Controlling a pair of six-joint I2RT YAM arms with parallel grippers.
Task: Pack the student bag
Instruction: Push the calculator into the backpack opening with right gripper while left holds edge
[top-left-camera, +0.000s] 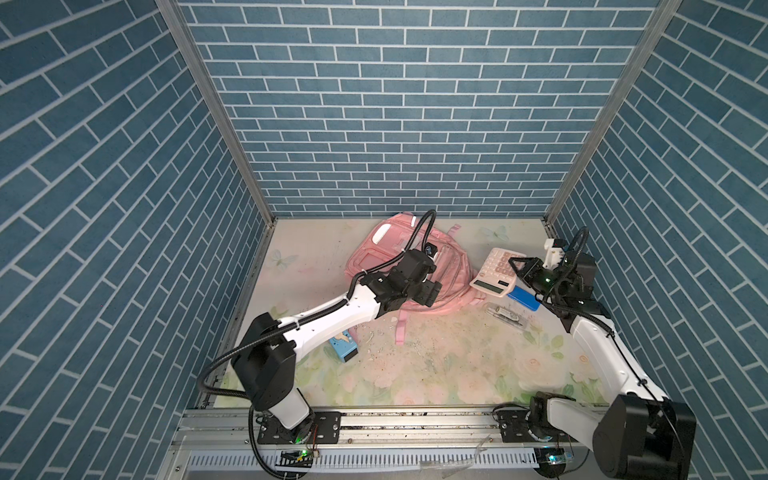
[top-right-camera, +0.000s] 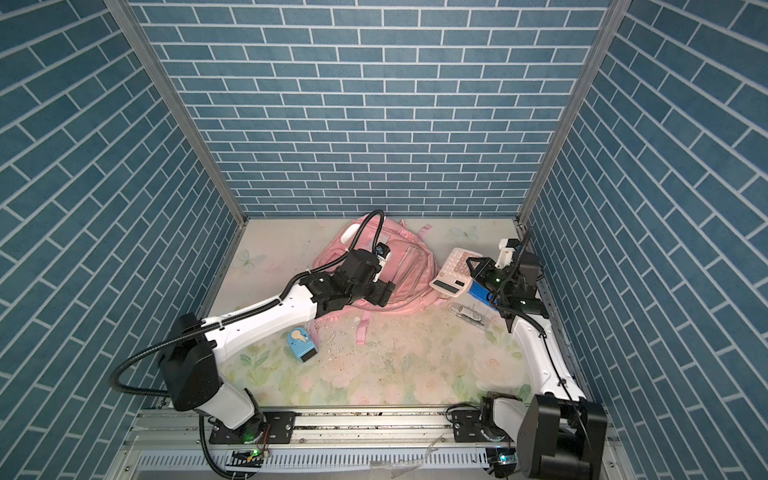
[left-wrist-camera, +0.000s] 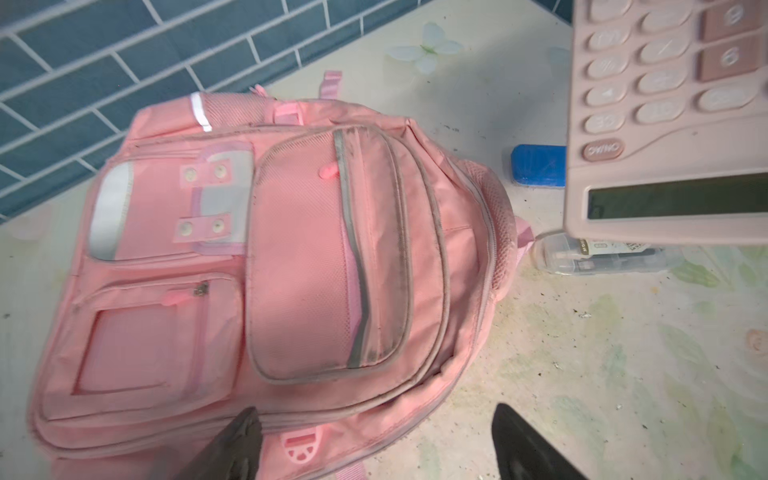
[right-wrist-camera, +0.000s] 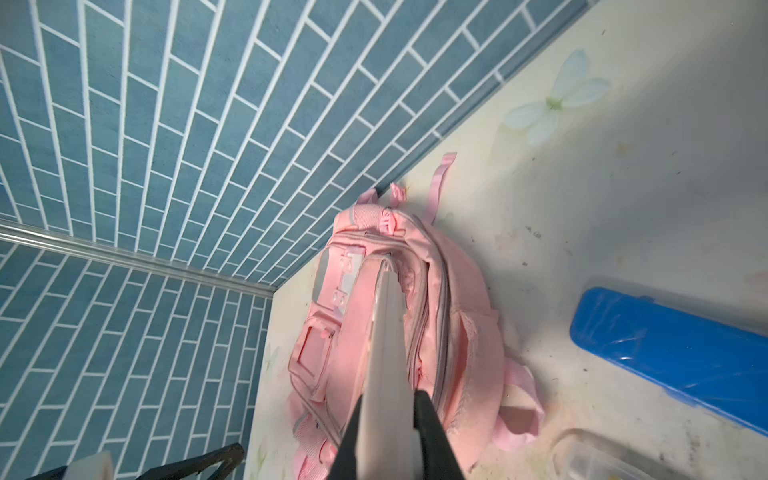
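The student bag (top-left-camera: 374, 257) (top-right-camera: 409, 274) is a pink backpack lying front-up at the back middle of the table; its pockets fill the left wrist view (left-wrist-camera: 291, 249). My left gripper (top-left-camera: 430, 291) (top-right-camera: 384, 293) (left-wrist-camera: 376, 409) hangs open over the bag's near edge, one finger above the fabric and one above the table. My right gripper (top-left-camera: 517, 270) (top-right-camera: 473, 268) (right-wrist-camera: 388, 399) is shut on a pink calculator (top-left-camera: 494, 270) (top-right-camera: 453, 272) (left-wrist-camera: 665, 124), held off the table to the right of the bag. The right wrist view shows the calculator (right-wrist-camera: 386, 332) edge-on before the bag (right-wrist-camera: 449, 332).
A blue case (top-left-camera: 524, 299) (right-wrist-camera: 673, 353) and a clear case (top-left-camera: 505, 314) (left-wrist-camera: 598, 255) lie under and beside the calculator at the right. A small light-blue gadget (top-left-camera: 345, 347) (top-right-camera: 301, 343) sits under the left arm. Crumbs litter the floral mat. Blue brick walls enclose three sides.
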